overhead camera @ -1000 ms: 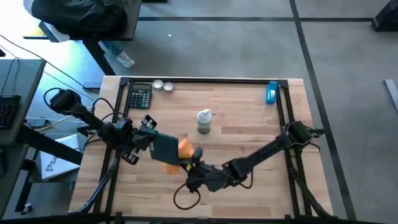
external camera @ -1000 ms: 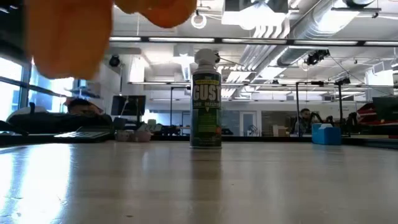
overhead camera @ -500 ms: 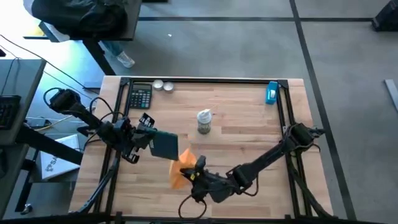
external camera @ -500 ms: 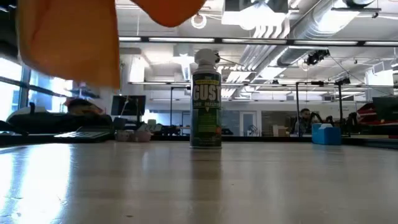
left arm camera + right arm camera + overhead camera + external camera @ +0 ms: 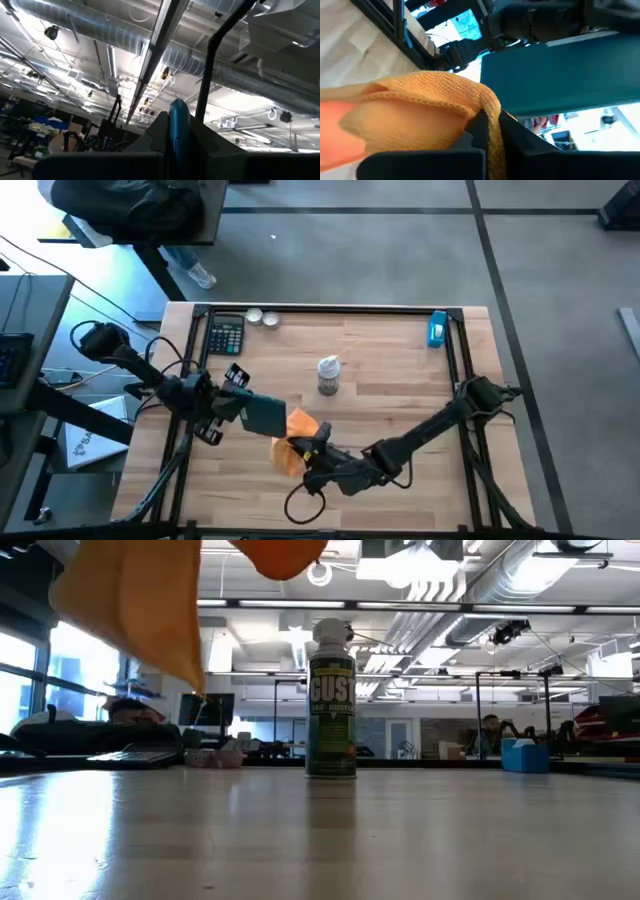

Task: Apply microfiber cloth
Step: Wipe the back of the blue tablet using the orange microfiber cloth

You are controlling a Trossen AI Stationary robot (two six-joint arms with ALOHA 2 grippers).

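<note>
Moved back up against the dark teal flat device (image 5: 264, 414) clamped by the left gripper (image 5: 243, 409), the soft orange microfiber cloth (image 5: 296, 439) hangs pinched in the right gripper (image 5: 312, 447).

- The soft orange microfiber cloth (image 5: 293, 441) hangs above the wooden bench (image 5: 400, 380) near its front edge, pinched in the right gripper (image 5: 305, 452).
- The dark flat glossy rectangular device (image 5: 264, 415), clamped in the left gripper (image 5: 238, 408), touches the cloth's left side.
- The green-labelled spray can (image 5: 328, 376) stands mid-bench, behind them.
- The black calculator (image 5: 226, 335) lies at the back left corner.
</note>
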